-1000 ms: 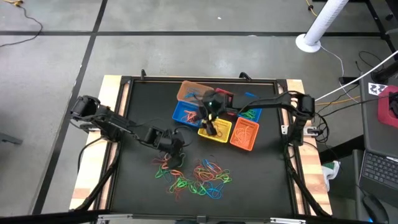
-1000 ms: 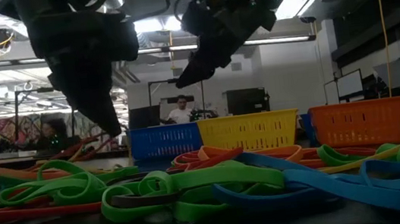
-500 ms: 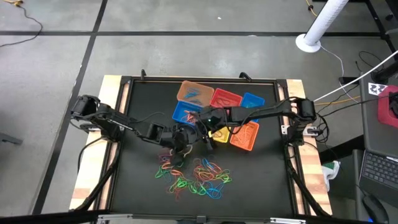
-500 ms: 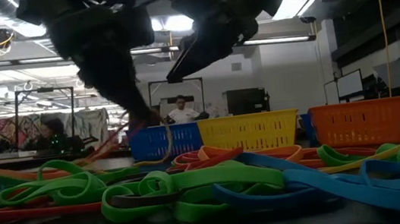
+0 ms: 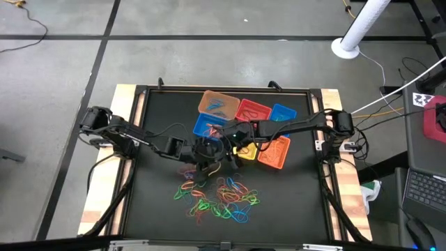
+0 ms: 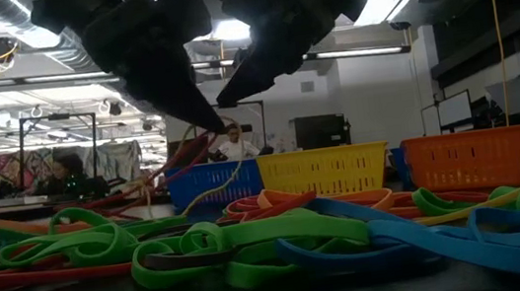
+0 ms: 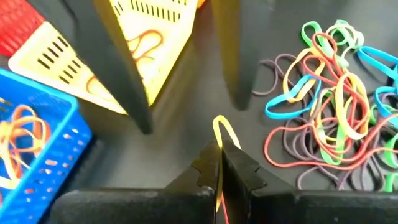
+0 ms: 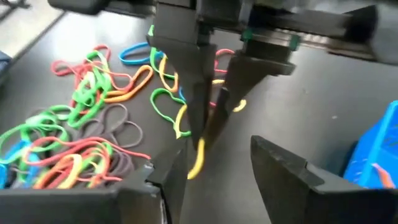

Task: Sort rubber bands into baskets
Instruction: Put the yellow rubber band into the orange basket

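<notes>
A yellow band (image 7: 222, 134) was pinched between the closed fingers of the left gripper (image 7: 219, 163), its loop sticking out past the tips; in the right wrist view the same band (image 8: 196, 158) hung below those fingers. The left gripper (image 5: 212, 155) hovered over the black mat (image 5: 153, 195) near the middle of the table, just short of the yellow basket (image 5: 245, 149). The right gripper (image 5: 231, 155) was right beside it, fingers (image 8: 280, 165) spread apart and empty, one on each side of the left gripper's tips. The rest of the bands (image 5: 219, 197) lay in a loose, tangled pile of red, orange, green, blue and yellow on the mat, nearer the front edge. The baskets (image 5: 242, 129) sat clustered behind the grippers; a blue basket (image 7: 38, 144) held a few orange bands, and the yellow one (image 7: 152, 31) held an orange loop. In the low view, two people showed in the room beyond the table.
</notes>
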